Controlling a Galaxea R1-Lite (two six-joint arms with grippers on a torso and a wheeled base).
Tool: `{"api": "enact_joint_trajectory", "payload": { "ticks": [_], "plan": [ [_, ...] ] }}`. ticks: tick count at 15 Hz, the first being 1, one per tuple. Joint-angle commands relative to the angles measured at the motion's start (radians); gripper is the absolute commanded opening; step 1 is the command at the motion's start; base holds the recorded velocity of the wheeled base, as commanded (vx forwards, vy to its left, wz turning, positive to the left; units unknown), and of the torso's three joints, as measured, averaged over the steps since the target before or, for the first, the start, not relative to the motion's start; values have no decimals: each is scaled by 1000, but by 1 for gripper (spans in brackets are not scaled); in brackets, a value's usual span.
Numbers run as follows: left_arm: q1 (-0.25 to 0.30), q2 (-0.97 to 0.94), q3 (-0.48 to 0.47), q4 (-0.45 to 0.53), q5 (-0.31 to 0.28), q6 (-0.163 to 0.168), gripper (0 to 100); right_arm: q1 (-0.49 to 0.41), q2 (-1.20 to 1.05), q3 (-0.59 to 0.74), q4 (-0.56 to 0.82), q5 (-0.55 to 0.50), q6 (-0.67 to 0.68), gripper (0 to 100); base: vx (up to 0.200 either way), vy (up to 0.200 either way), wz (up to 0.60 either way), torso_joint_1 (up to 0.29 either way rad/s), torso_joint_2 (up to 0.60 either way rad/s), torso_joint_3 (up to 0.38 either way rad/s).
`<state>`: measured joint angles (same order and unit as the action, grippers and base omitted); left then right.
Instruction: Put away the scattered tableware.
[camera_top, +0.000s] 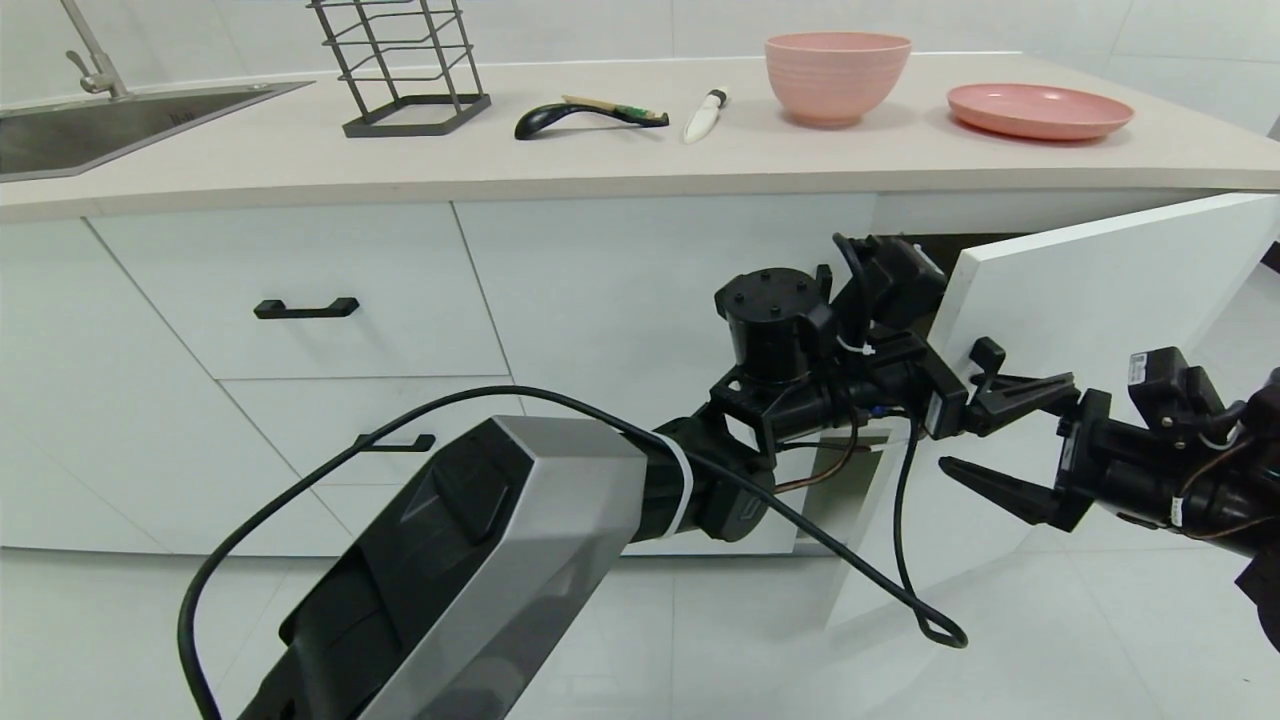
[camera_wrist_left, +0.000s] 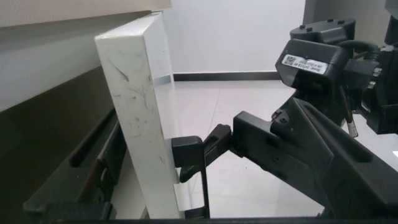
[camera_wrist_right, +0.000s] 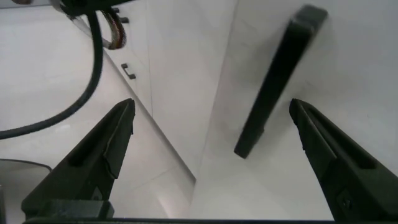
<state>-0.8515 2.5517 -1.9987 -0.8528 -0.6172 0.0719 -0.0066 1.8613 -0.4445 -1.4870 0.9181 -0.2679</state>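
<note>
On the counter lie a pink bowl (camera_top: 836, 76), a pink plate (camera_top: 1039, 109), a white-handled knife (camera_top: 705, 113) and a black spoon (camera_top: 545, 117) with chopsticks (camera_top: 612, 106) across it. Below, the cabinet door (camera_top: 1090, 290) stands open. My right gripper (camera_top: 985, 440) is open in front of the door, its upper finger (camera_top: 1025, 390) just under the black door handle (camera_top: 986, 354). From the right wrist, the handle (camera_wrist_right: 273, 87) lies ahead between the spread fingers of that gripper (camera_wrist_right: 211, 106). My left gripper (camera_top: 893, 280) is at the door's free edge (camera_wrist_left: 140, 118), by the cabinet opening.
A black wire rack (camera_top: 405, 65) stands on the counter beside the sink (camera_top: 110, 125). Drawers with black handles (camera_top: 305, 308) fill the cabinet front to the left. A black cable (camera_top: 905, 560) hangs from my left arm toward the tiled floor.
</note>
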Motion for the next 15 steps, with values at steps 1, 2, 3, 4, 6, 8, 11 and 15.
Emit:
{"api": "enact_joint_trajectory", "payload": {
  "ticks": [1, 2, 3, 4, 6, 8, 11, 15],
  "plan": [
    [0, 12, -1, 4, 11, -1, 100, -26, 29, 0, 4, -8, 2, 100, 0, 0, 0, 0, 0, 0],
    [0, 12, -1, 4, 21, -4, 100, -49, 27, 0, 5, -8, -2, 100, 0, 0, 0, 0, 0, 0],
    [0, 12, -1, 4, 22, -4, 100, -56, 26, 0, 4, -8, -2, 100, 0, 0, 0, 0, 0, 0],
    [0, 12, -1, 4, 31, -4, 100, -75, 12, 6, 4, -8, -4, 100, 0, 0, 0, 0, 0, 0],
    [0, 15, -1, 6, 73, -4, 100, -87, -70, 82, 4, -13, -5, 100, 0, 0, 0, 0, 0, 0],
    [9, 30, -1, 4, 106, -4, 100, -90, -186, 164, 7, -22, -10, 100, 0, 0, 0, 0, 0, 0],
    [11, 42, -1, -2, 142, -6, 100, -90, -344, 345, 24, -71, -13, 100, 0, 0, 0, 0, 0, 0],
    [22, 45, -1, -5, 177, -6, 100, -90, -745, 444, 65, -143, -10, 100, 0, 0, 0, 0, 0, 0]
  ]
}}
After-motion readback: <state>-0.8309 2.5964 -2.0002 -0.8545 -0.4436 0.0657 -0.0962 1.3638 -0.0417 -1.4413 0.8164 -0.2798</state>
